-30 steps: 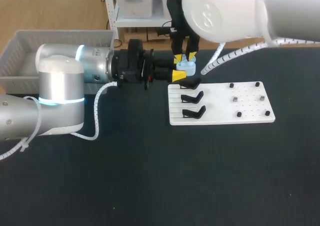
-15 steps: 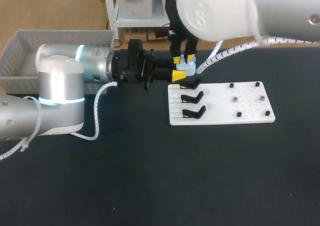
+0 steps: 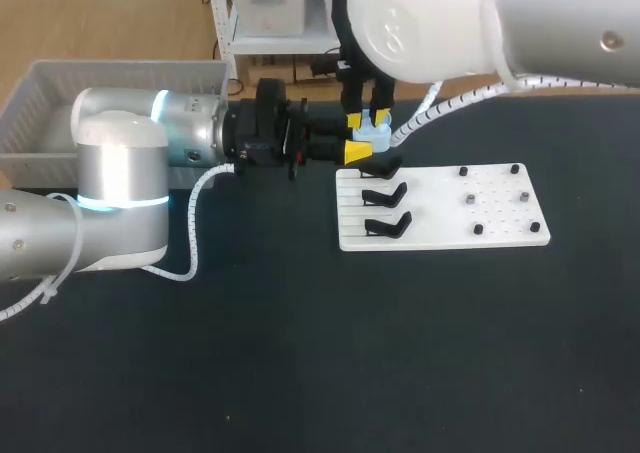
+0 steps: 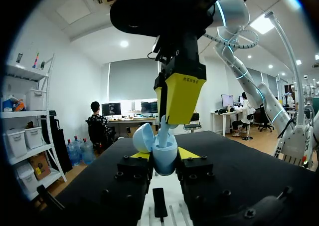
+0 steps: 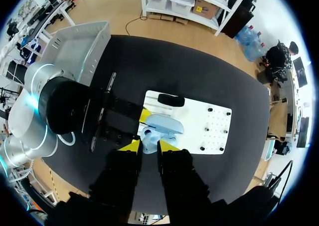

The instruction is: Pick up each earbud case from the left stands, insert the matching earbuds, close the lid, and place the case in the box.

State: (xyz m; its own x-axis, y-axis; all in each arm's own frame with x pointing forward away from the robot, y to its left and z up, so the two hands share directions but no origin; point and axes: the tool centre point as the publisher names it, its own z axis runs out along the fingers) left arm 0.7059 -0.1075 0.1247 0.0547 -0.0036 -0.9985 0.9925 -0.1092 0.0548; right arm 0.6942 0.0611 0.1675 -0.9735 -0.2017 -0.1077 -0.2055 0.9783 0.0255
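So that its open well faced upward, the left gripper (image 4: 164, 155) clamped the earbud case (image 4: 163, 162) while the right gripper (image 5: 148, 145) pinched an earbud (image 4: 163, 132) above it.

Table (image 3: 300, 353): black matte top, fills most of the head view. White rectangular board (image 3: 440, 218) lies flat on it, right of centre, in the far half, slightly skewed to the table edge. Board's right part: grid of fine holes. Left strip: thin parallel grooves. Six small studs (image 3: 469, 200) stand on the holed part in two columns of three. Middle pair grey, outer four black, all well apart from each other.
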